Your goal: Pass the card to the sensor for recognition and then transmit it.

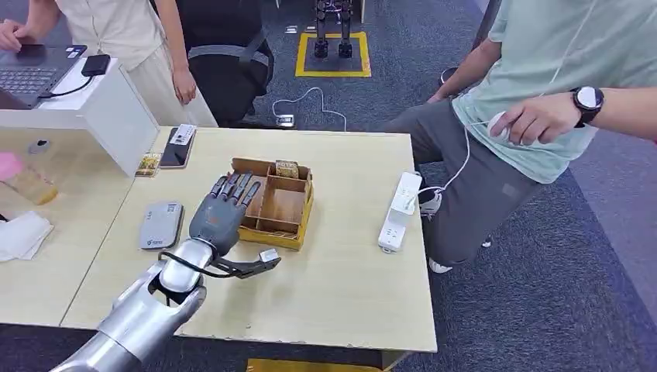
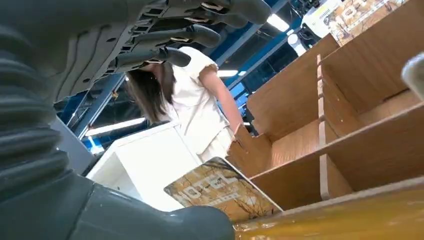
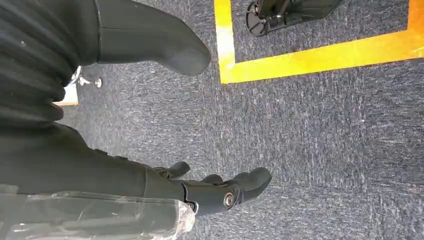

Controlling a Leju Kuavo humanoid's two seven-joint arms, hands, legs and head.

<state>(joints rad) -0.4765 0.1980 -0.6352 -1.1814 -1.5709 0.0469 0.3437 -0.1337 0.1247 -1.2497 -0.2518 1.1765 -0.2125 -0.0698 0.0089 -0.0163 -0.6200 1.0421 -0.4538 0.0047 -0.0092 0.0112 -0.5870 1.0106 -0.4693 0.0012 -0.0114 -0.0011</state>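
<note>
The left hand [image 1: 221,209] reaches over the light wooden table [image 1: 341,287] with its fingers [image 1: 232,186] stretched out flat and slightly apart above the left end of the wooden compartment box [image 1: 283,203], holding nothing. In the left wrist view the hand's fingers [image 2: 180,35] hang spread above the box's dividers [image 2: 320,145], and a patterned card [image 2: 220,187] with gold and brown print leans tilted in the nearest compartment, apart from the fingers. Another patterned card [image 1: 287,168] stands in the far right compartment of the box. To the left of the hand a grey card sensor [image 1: 161,225] lies flat on the table, well apart from the box. Farther back near the table's far left corner lie a dark phone [image 1: 179,147] and a small patterned card [image 1: 148,163] just beside it. A white power strip [image 1: 399,211] lies near the right edge of the table, with a white cable running up to a seated person in a pale green shirt [image 1: 558,70]. A second person [image 1: 128,31] stands behind the white counter at the far left. The right hand [image 3: 200,192] hangs over blue-grey carpet with yellow floor tape [image 3: 310,57], its fingers loosely curled and holding nothing.
</note>
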